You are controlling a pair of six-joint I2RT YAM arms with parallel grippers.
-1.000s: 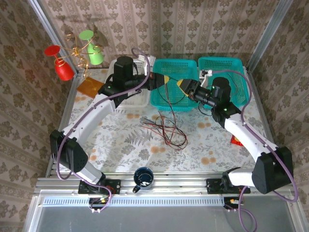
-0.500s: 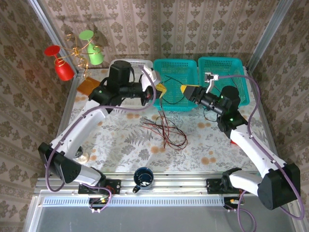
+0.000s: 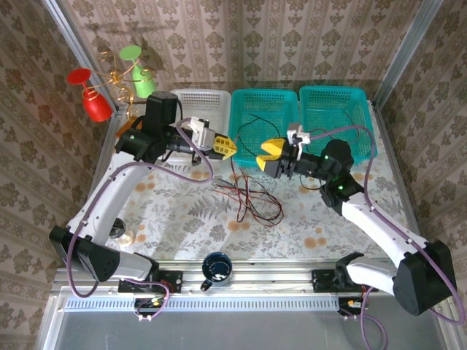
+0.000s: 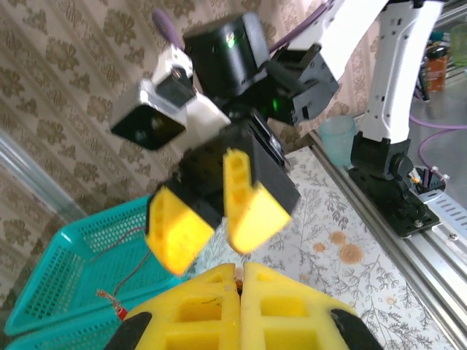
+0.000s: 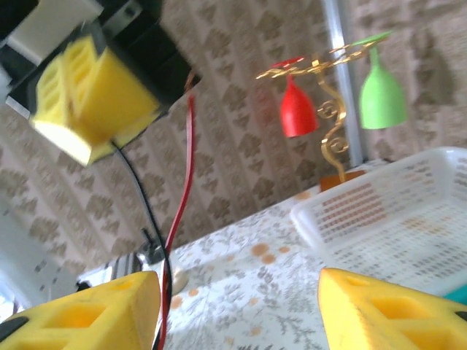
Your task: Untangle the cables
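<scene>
Cables: main tangle is still on the table, just in front of the middle teal basket, same spot as a second ago. One loose black cable is lying inside that basket.

Change vs earlier: both grippers were over the basket's near edge and have now pulled back toward the near side a little, but not clear of the rim. Left arm swung left. Right jaws have spread.

Left gripper: fingers pressed together, pinching a black strand and a red strand that hang from it toward the pile.

Right gripper: jaws wide apart with nothing clamped. Right wrist view has the hanging strands passing just beside one finger; can't tell if they touch.

Pose: the two grippers face each other tip to tip, near but apart, above the tangle.

Room: white basket sits behind the left gripper, dark mug is at the near edge well apart from the pile, and there's open table on both sides.
</scene>
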